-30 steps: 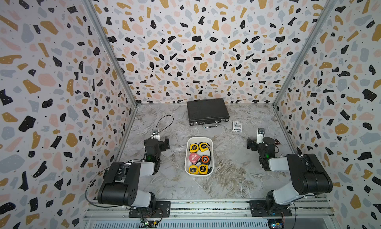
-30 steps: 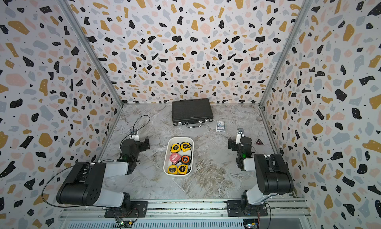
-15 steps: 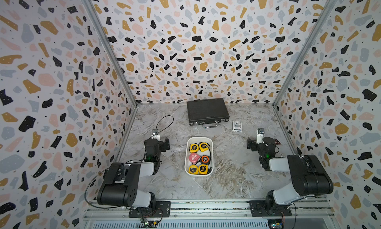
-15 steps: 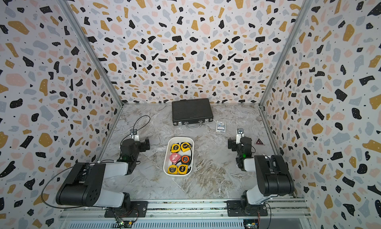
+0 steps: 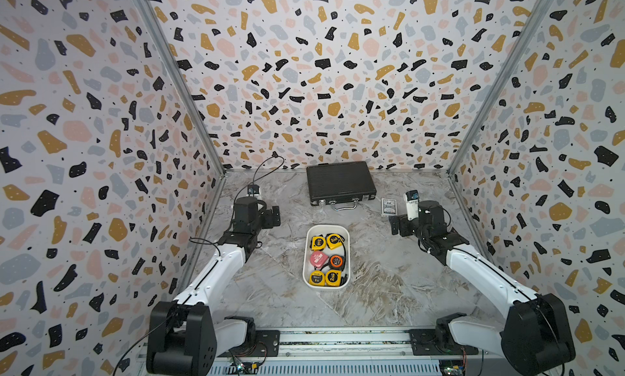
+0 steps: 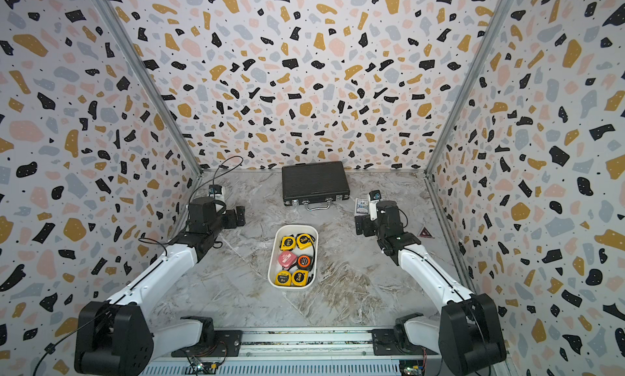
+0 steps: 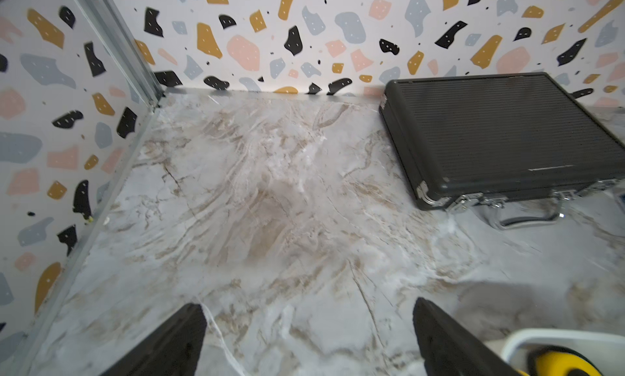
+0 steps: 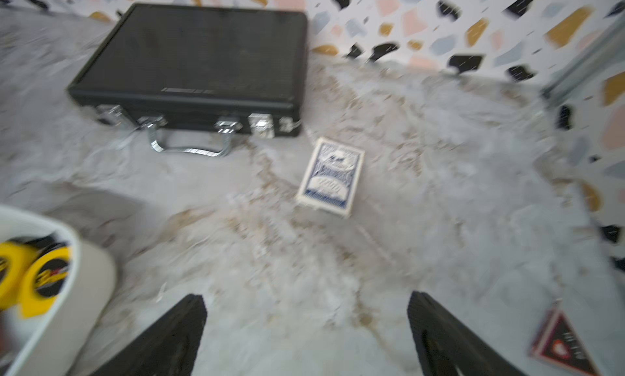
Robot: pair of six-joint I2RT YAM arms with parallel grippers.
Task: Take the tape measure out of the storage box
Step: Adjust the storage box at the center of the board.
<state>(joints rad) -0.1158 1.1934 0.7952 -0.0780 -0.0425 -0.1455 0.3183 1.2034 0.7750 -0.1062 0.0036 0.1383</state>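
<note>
Robot workcell seen from above, with speckled walls on three sides. Nearest the viewer, a mounting rail [image 5: 338,338] carries the bases of two arms, which reach away over a marble-patterned table [image 5: 270,289].

At the middle of the table sits the storage box [image 5: 326,287], a shallow white tub with its long side running near to far. Six tape measures [image 5: 318,243] lie inside in three rows of two: two yellow ones nearest, then a pink tape measure [image 5: 318,259] beside an orange and black one [image 5: 337,262], then two more yellow ones at the far end. None is outside the box.

Just past the box's far end, the left end effector [image 5: 274,217] hangs to the left of it and the right end effector [image 5: 396,224] to the right. Both are well apart from the box. In each wrist view the two fingers stand wide apart with only bare table between them. Neither holds anything.

Farther right lie a red triangular card [image 6: 425,232] near the wall and a pack of playing cards [image 5: 387,207]. A closed black briefcase [image 5: 340,183] rests against the far wall.

Judged from this, the task has hardly begun. One arm must yet travel over the box, come down around one tape measure, close on it, lift it and set it on the table.
</note>
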